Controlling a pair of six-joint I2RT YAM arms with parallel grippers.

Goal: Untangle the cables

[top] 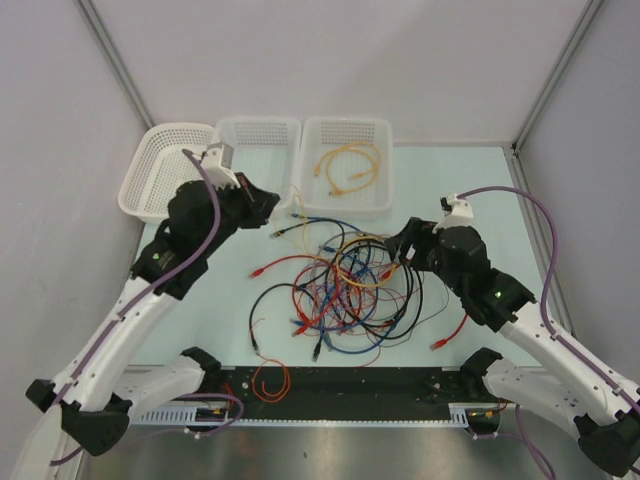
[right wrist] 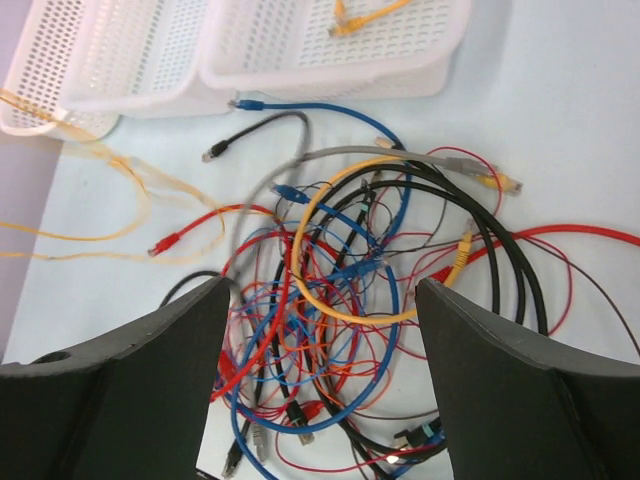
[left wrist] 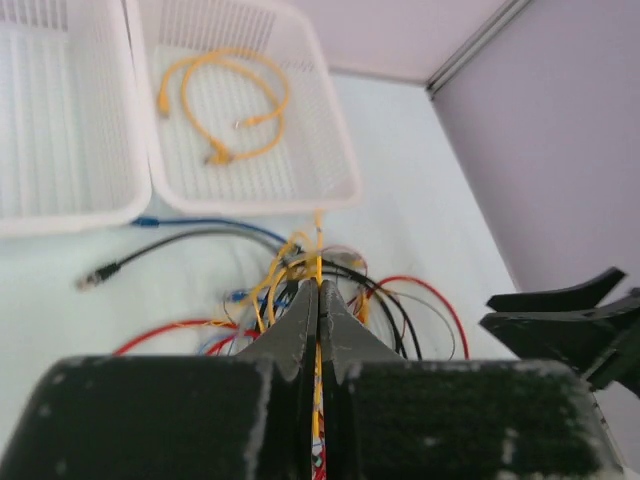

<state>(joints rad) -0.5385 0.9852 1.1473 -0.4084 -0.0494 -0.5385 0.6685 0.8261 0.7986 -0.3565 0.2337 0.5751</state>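
Loose heap of cables (top: 340,285) at the middle of the table (top: 480,190), nearer its near edge. Likely light, limp, prone to snag; best taken near a free plug end (right wrist: 162,245). Left gripper (left wrist: 318,292) clenched on a yellow cable (left wrist: 319,245), plain from the left wrist, barely visible from above. Right gripper (right wrist: 322,290) released, over the heap; strands sharpest from its wrist.

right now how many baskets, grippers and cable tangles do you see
white baskets: 3 (left basket, middle basket, right basket)
grippers: 2 (left gripper, shut on a yellow cable; right gripper, open)
cable tangle: 1
total: 6
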